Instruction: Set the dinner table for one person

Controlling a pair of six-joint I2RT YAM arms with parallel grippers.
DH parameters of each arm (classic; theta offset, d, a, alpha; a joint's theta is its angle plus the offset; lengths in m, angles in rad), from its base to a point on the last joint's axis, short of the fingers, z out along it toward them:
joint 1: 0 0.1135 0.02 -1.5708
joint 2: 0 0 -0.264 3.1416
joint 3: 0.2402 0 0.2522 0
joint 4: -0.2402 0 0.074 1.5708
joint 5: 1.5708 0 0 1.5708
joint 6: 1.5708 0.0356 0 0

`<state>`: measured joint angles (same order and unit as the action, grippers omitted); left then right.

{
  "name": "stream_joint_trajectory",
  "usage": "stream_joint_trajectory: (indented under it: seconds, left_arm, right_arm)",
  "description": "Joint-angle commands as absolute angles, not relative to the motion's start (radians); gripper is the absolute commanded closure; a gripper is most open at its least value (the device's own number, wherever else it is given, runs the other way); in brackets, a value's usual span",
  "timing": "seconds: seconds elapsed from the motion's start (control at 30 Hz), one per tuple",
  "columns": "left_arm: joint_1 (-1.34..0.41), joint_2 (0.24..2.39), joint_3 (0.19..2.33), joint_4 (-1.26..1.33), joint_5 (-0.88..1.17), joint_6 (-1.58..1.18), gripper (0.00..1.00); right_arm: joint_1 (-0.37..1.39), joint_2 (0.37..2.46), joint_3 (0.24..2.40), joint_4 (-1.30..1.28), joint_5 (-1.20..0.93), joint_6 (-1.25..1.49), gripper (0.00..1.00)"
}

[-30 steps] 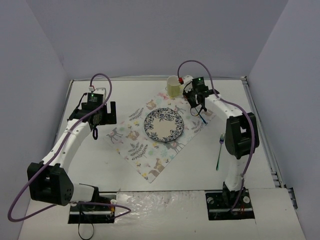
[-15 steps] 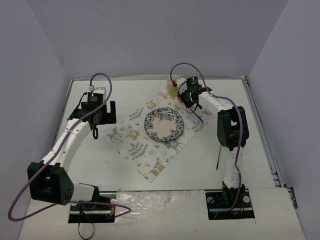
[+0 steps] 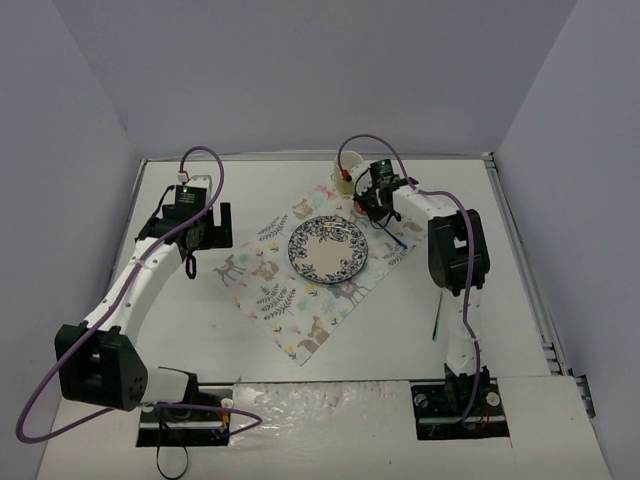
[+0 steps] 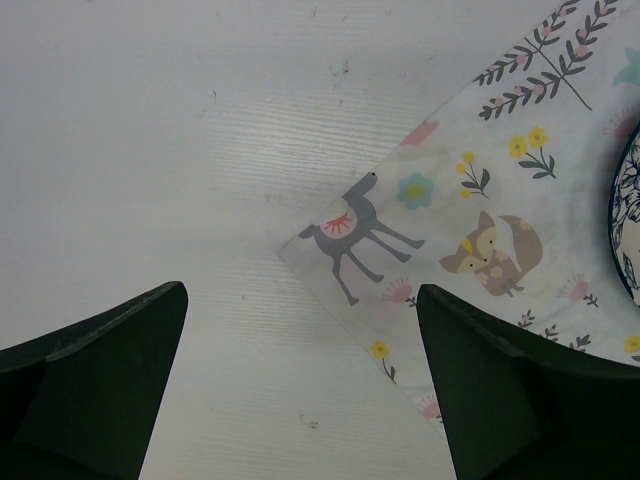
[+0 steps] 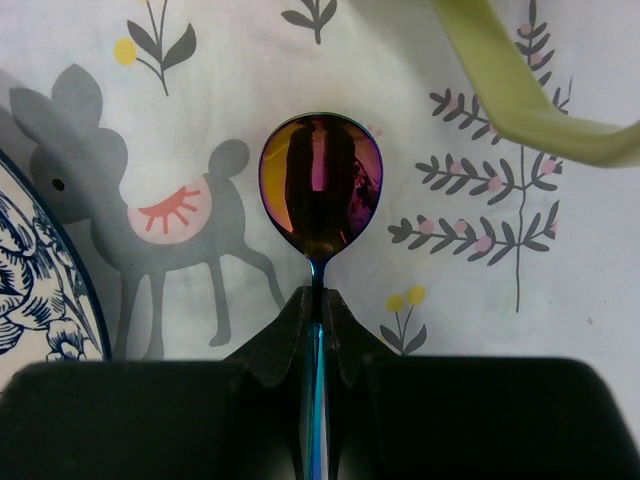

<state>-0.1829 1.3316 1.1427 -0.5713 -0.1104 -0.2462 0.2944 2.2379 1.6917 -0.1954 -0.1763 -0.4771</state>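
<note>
Plain white tabletop (image 3: 200,330) boxed in by grey walls (image 3: 300,70). A mat (image 3: 280,300) is laid at an angle with the plate (image 3: 328,248) in the middle of it, so the table being set is basically everything under and around that plate. The bit that matters right now: the right jaws are pinching the spoon (image 5: 320,185) by its handle, just off the plate's far right edge, near the cup (image 3: 346,180). From the right wrist cam the handle runs straight back into the jaws. The bowl sticks out in front over the mat, with the plate's rim on one side and the cup's handle on the other. So the long axis points into the gap between plate and cup rather than running alongside the plate, and I'd guess it needs a turn before it goes down beside the plate. Can't tell if the bowl is touching the mat or hanging just above it. The left jaws are spread wide with nothing in them, over the mat's corner well off the plate's left side. That makes the right arm (image 3: 455,250) clearly the nearer one for this. The fork (image 3: 436,322) lies on bare tabletop to the plate's near right, partly behind that arm.
</note>
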Motion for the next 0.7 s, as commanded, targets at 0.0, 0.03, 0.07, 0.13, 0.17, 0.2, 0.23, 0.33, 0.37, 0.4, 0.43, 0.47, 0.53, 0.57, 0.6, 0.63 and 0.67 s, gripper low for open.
stream_joint_trajectory:
  seconds: [0.0, 0.03, 0.07, 0.13, 0.17, 0.2, 0.23, 0.33, 0.37, 0.4, 0.43, 0.47, 0.53, 0.57, 0.6, 0.63, 0.67]
  left_arm:
    - [-0.178, 1.322, 1.175, -0.545, -0.130, -0.241, 0.03]
    - [-0.178, 1.322, 1.175, -0.545, -0.131, -0.241, 0.03]
    - [-0.178, 1.322, 1.175, -0.545, -0.132, -0.241, 0.03]
    - [-0.178, 1.322, 1.175, -0.546, -0.132, -0.240, 0.03]
    - [-0.178, 1.322, 1.175, -0.546, -0.132, -0.239, 0.03]
    - [-0.178, 1.322, 1.175, -0.546, -0.132, -0.239, 0.03]
    - [-0.178, 1.322, 1.175, -0.545, -0.132, -0.239, 0.03]
    - [-0.178, 1.324, 1.174, -0.546, -0.132, -0.239, 0.03]
    - [-0.178, 1.324, 1.175, -0.545, -0.132, -0.239, 0.03]
    - [-0.178, 1.324, 1.175, -0.546, -0.132, -0.239, 0.03]
    - [-0.178, 1.324, 1.175, -0.546, -0.132, -0.239, 0.03]
    - [-0.178, 1.324, 1.175, -0.545, -0.132, -0.239, 0.03]
    - [-0.178, 1.324, 1.175, -0.547, -0.132, -0.240, 0.03]
    - [-0.178, 1.323, 1.175, -0.547, -0.132, -0.239, 0.03]
    - [-0.178, 1.321, 1.175, -0.546, -0.131, -0.239, 0.03]
    - [-0.178, 1.320, 1.175, -0.546, -0.130, -0.240, 0.03]
    - [-0.178, 1.319, 1.175, -0.547, -0.130, -0.240, 0.03]
  right_arm:
    - [0.278, 2.226, 1.740, -0.190, -0.186, -0.497, 1.00]
    - [0.278, 2.226, 1.739, -0.190, -0.182, -0.500, 1.00]
    - [0.278, 2.227, 1.738, -0.190, -0.178, -0.503, 1.00]
    - [0.279, 2.227, 1.734, -0.190, -0.177, -0.509, 1.00]
    - [0.279, 2.227, 1.733, -0.190, -0.175, -0.512, 0.99]
    - [0.278, 2.227, 1.732, -0.190, -0.172, -0.514, 0.98]
    - [0.278, 2.227, 1.732, -0.190, -0.170, -0.516, 0.97]
    - [0.278, 2.228, 1.733, -0.190, -0.167, -0.515, 0.92]
    - [0.278, 2.227, 1.733, -0.190, -0.167, -0.515, 0.89]
    - [0.278, 2.225, 1.732, -0.189, -0.167, -0.512, 0.86]
    - [0.278, 2.220, 1.732, -0.189, -0.167, -0.510, 0.83]
    - [0.278, 2.210, 1.733, -0.189, -0.169, -0.507, 0.78]
    - [0.276, 2.191, 1.733, -0.189, -0.165, -0.490, 0.72]
    - [0.276, 2.182, 1.733, -0.189, -0.163, -0.483, 0.70]
    - [0.275, 2.166, 1.733, -0.189, -0.154, -0.469, 0.67]
    - [0.274, 2.146, 1.729, -0.188, -0.141, -0.451, 0.64]
    - [0.272, 2.129, 1.723, -0.188, -0.129, -0.435, 0.60]
